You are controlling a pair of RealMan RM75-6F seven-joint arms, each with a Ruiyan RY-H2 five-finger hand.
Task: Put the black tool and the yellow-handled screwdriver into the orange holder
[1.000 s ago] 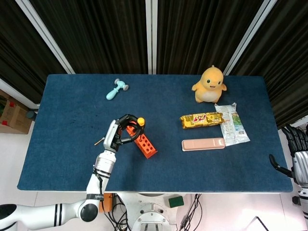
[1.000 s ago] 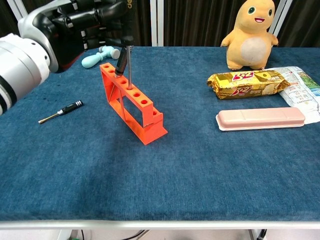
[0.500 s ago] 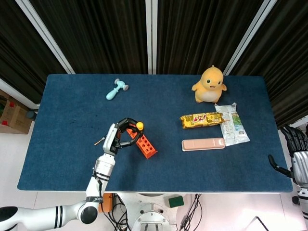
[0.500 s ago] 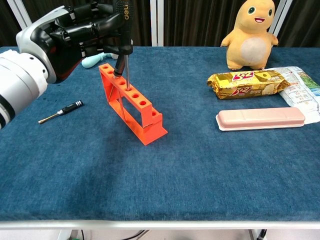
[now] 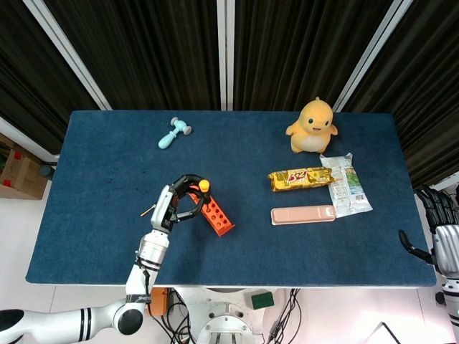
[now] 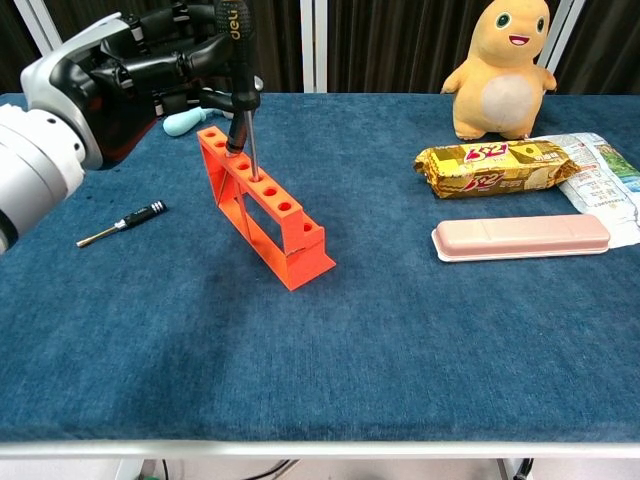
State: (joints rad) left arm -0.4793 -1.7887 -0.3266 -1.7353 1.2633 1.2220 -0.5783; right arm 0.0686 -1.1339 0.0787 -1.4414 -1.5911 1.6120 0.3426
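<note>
My left hand (image 5: 174, 206) (image 6: 120, 62) holds the yellow-handled screwdriver (image 5: 203, 185) (image 6: 237, 75) upright over the far end of the orange holder (image 5: 216, 216) (image 6: 268, 213). Its thin shaft reaches down to one of the holder's top holes; I cannot tell how deep the tip sits. The small black tool (image 5: 148, 211) (image 6: 124, 223) lies flat on the blue cloth to the left of the holder, apart from the hand. My right hand (image 5: 440, 231) hangs off the table's right edge, fingers spread and holding nothing.
A light blue toy hammer (image 5: 174, 132) (image 6: 184, 117) lies behind the holder. On the right are a yellow plush toy (image 5: 312, 126), a snack bar (image 6: 490, 167), a crinkled wrapper (image 5: 348, 185) and a pink case (image 6: 520, 237). The table edge (image 6: 300, 438) runs along the front.
My left hand has shifted the screwdriver a little left and lower, its shaft still at the holder's holes. The black tool and the right hand have not moved.
</note>
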